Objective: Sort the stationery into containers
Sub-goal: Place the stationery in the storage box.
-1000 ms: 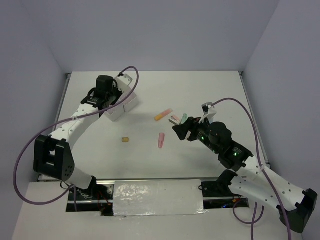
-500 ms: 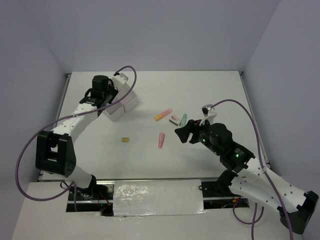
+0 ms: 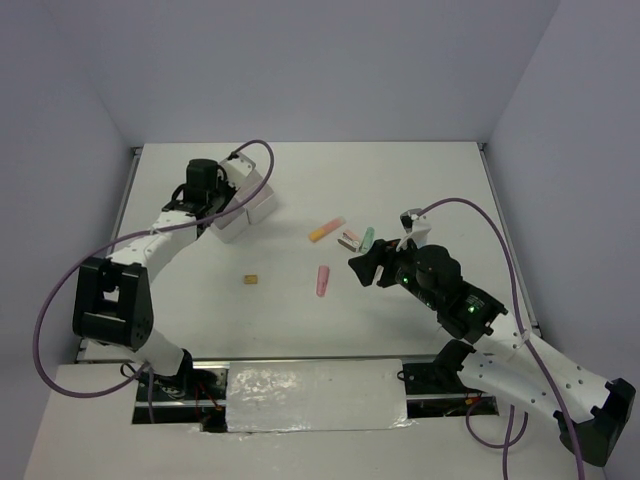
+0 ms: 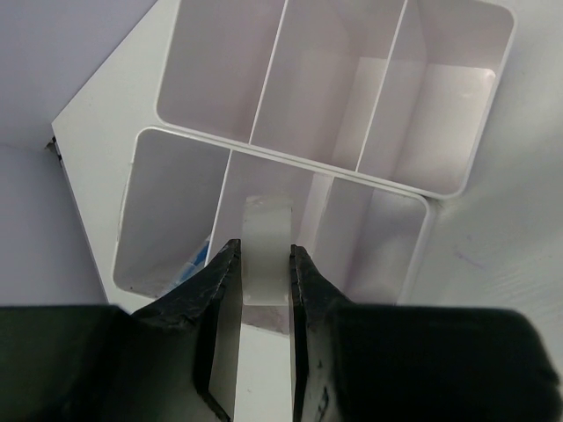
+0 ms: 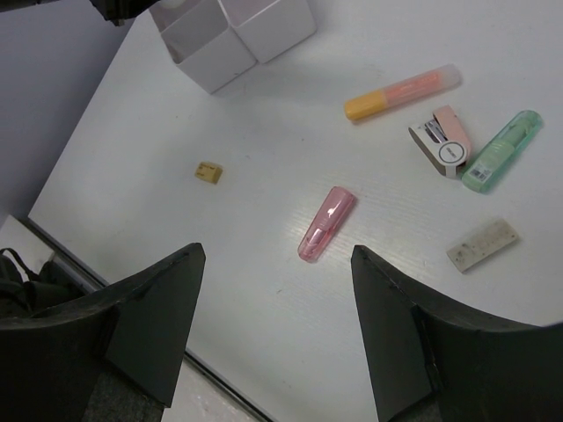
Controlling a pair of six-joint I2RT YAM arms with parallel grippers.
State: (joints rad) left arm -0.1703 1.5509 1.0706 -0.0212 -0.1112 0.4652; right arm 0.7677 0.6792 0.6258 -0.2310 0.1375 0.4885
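Observation:
The white containers stand at the back left, and my left gripper hovers right over them. In the left wrist view the left gripper is shut on a pale translucent piece, seemingly the clear tape ring seen edge-on, above a middle compartment. Blue pens show in the compartment beside it. My right gripper is open above the table, empty, near the pink marker. Around it lie the orange marker, the green marker, a tan eraser and a grey eraser.
A small pink-and-white item lies against the green marker. Grey walls close the table on three sides. A purple cable loops over the left arm beside the containers.
The left gripper has shifted slightly back and left over the containers, still gripping the pale piece. The right gripper has drawn back a little from the markers, still open.

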